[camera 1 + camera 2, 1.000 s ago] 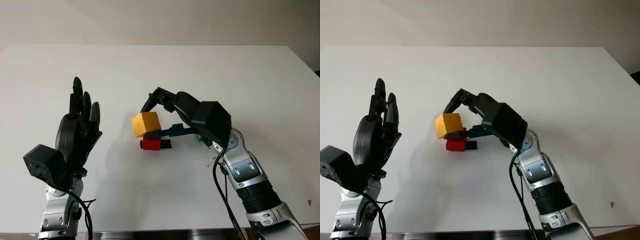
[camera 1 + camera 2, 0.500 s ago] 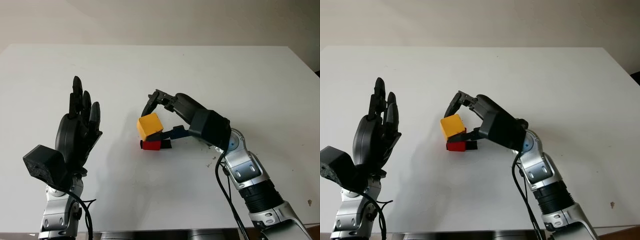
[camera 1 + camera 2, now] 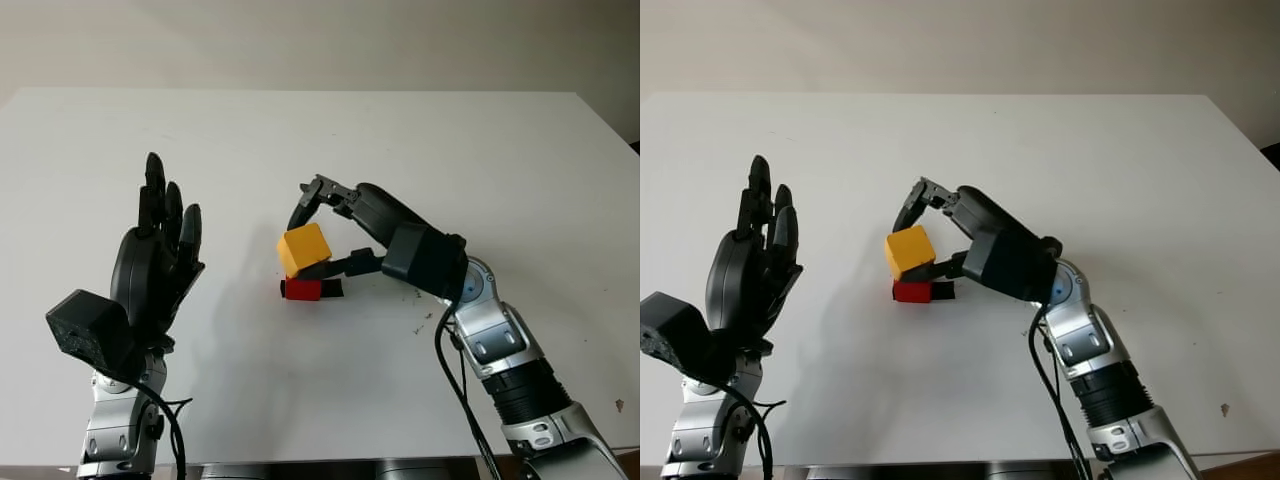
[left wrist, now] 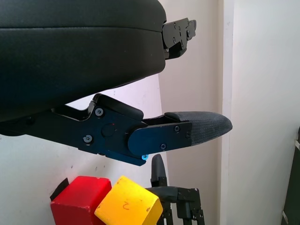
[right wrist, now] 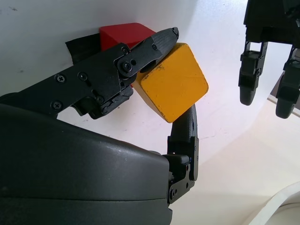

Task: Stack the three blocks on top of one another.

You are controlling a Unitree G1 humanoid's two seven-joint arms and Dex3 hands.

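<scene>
Item 1, yellow block (image 3: 304, 248): you had it pinched in your right hand (image 3: 340, 232), near the middle of the white table (image 3: 420, 130). It sat tilted, one corner down over the red block, no face level; being a cube, it had no long axis to report. In the right wrist view one finger (image 5: 140, 54) pressed one face and another finger (image 5: 186, 126) the opposite lower face.

Item 2, red block (image 3: 301, 290): flat on the table directly beneath the yellow one, a dark scrap just beside it.

Item 3, left hand (image 3: 155, 265): you kept it raised at the table's left side, open, holding nothing, well apart from both blocks.

Change since a second earlier: you had carried the yellow block a little to the right, from overhanging the red block's left side to a place more squarely above it. Your right wrist and forearm had swung back toward the right. The red block lay where it had been.
</scene>
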